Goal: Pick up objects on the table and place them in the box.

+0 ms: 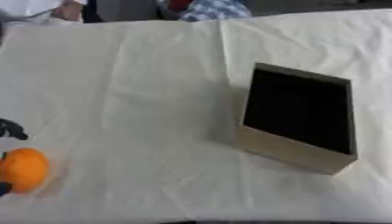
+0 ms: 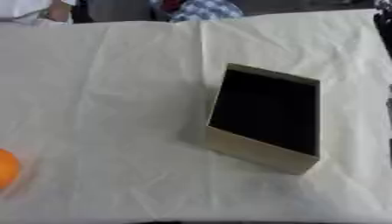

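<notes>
An orange lies on the white cloth at the far left edge, near the front. Only small black parts of my left hand show at that edge: one a little above the orange with a gap between them, another against its lower left side. The rest of the hand is out of view. A tan box with a dark inside stands right of the middle, its opening facing up and nothing visible in it. Part of my right hand shows at the right edge of the right eye view.
The white cloth is creased and covers the whole table. Broad bare cloth lies between the orange and the box. People sit past the far edge.
</notes>
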{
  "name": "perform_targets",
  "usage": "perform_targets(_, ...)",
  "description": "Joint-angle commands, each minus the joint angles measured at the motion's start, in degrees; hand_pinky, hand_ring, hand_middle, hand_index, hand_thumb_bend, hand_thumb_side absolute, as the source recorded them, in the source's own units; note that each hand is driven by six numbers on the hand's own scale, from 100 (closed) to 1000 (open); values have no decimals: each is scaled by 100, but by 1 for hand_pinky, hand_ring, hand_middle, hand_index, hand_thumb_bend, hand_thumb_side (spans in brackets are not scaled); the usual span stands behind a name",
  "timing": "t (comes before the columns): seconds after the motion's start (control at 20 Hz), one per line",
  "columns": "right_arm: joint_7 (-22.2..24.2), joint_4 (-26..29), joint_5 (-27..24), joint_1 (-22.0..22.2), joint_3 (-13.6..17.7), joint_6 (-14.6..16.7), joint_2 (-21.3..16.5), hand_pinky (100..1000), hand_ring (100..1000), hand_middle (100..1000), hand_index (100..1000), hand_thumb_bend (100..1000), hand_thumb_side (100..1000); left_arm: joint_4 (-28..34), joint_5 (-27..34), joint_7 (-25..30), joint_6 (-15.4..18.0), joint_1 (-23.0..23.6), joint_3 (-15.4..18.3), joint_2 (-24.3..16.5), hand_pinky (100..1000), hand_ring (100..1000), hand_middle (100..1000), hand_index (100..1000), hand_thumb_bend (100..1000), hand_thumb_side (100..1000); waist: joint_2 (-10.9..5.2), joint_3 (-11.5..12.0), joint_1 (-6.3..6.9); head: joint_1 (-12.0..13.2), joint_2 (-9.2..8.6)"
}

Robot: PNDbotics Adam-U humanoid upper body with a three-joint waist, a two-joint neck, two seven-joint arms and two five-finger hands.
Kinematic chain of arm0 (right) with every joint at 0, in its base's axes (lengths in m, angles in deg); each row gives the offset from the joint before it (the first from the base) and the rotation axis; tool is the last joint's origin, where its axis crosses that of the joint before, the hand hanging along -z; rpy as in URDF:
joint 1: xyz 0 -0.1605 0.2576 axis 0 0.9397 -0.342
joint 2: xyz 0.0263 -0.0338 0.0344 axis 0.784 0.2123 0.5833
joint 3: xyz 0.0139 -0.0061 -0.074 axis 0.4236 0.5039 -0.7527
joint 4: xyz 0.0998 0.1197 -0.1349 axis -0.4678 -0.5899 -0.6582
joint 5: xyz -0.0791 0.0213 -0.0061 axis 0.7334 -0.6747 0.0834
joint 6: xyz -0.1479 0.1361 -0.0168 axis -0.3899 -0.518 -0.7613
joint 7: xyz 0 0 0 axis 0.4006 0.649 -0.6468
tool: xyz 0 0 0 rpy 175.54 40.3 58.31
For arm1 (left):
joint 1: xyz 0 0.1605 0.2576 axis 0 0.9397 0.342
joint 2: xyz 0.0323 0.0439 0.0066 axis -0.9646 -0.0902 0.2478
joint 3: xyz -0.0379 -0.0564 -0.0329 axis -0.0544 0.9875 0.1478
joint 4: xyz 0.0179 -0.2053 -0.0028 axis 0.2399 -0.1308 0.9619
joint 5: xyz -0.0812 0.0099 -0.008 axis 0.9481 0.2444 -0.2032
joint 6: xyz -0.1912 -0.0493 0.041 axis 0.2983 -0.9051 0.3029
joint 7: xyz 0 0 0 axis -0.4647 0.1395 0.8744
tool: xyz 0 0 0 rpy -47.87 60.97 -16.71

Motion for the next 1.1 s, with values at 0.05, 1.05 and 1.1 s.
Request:
perform_targets(0.05,-29,103,-1,-19,47,0,-92,606,683,554,803,100,796,79,-204,121,-11,15,148,-220,864,932,888,891,556,130,-86,16,9,-8,32)
perform_targets(1.05,-44,103,-58,-5,46,26,-21,605,683,553,803,100,796,79,-858,421,-458,-74,-91,-25,833,921,882,876,485,124,-52,-102,-3,105,6)
perform_targets(1.1,-46,103,-59,-4,48,27,-17,604,683,553,803,100,796,79,-880,479,-474,-64,-103,-31,829,920,883,876,491,126,-50,-105,-2,104,5)
